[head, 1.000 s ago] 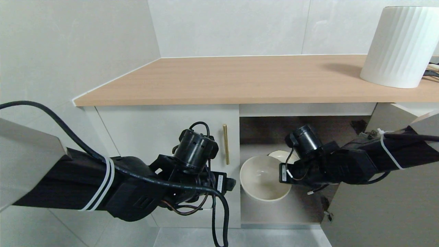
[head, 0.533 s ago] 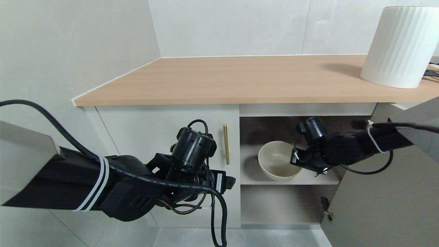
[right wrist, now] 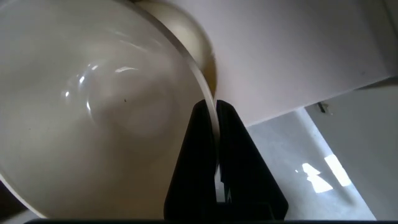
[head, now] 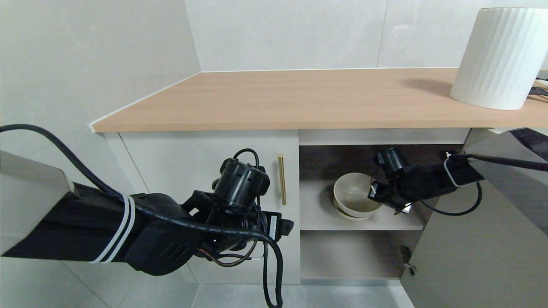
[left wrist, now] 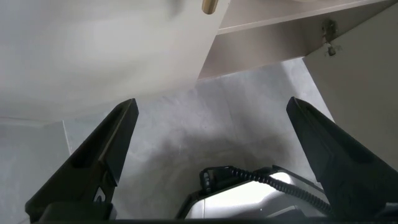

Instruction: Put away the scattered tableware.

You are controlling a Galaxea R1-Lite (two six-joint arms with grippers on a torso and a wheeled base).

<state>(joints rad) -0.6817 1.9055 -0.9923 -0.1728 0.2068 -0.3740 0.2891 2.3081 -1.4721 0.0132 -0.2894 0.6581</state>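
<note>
Both arms are sleeved in matt black, with flat pale grey panels farther up. The left arm (head: 162, 244) wears a double white band (head: 122, 224). A thick black cable (head: 281, 273) trails along it, and a black cylinder (head: 242, 184) caps its wrist. The right arm (head: 432, 182) has one white tie (head: 449, 171) and a thin looping cable (head: 454, 214). The left gripper (left wrist: 211, 112) has broad black wedge fingers (left wrist: 93, 168); the right gripper (right wrist: 217, 149) has narrower ones.

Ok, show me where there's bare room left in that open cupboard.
Bare: the upper shelf between the closed door and the bowl; the bottom compartment below. Crowded: the shelf's right side, where the right gripper clamps the bowl's rim.
</note>
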